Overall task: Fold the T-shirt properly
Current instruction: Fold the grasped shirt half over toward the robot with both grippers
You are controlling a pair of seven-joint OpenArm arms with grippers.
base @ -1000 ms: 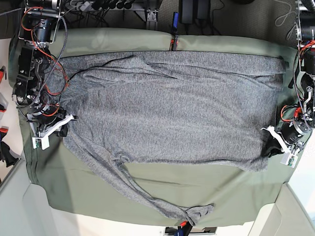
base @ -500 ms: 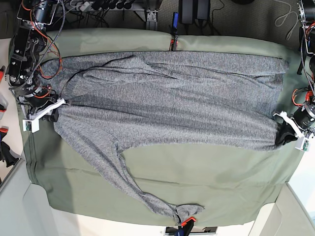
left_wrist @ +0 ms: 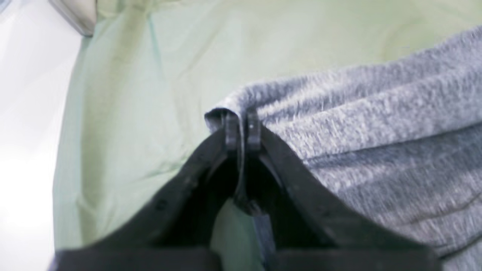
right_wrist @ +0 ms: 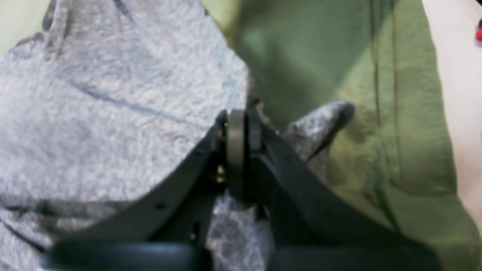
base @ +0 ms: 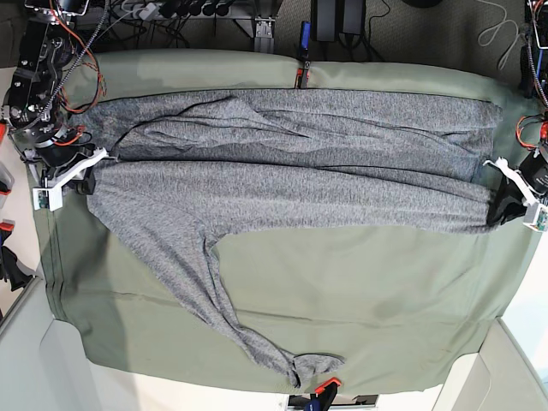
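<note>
We see the T-shirt [base: 291, 184] spread lengthwise across the olive-green cloth [base: 360, 300] on the table, stretched btwn both arms. Near long edge is lifted and carried toward the far edge, so a lengthwise fold line runs approx. down the middle of the shirt, w/ upper layer overlapping the far half.

Left gripper [left_wrist: 243, 130]: jaws clamped together on a thin corner of grey knit, fabric bunched right at the tips. In base view it sits at the right end [base: 514, 199]. Right gripper [right_wrist: 241, 128]: jaws also pinched tight, knit pressed btwn them and a flap poking out beside the tips; base view puts it at the left end [base: 73, 171].

Why held like this, our read: gripping the two opposite ends keeps the edge taut, so the layer goes over flat w/o sagging in the middle. Cloth btwn the grippers looks fairly straight, only mild wrinkles.

One sleeve [base: 248, 334] isn't caught in the fold; it trails diagonally over the green cloth toward the near edge, end crumpled by a red clamp [base: 325, 387]. Prob. needs tucking in later.

Fold looks approx. half done; edges not yet laid down or released.
</note>
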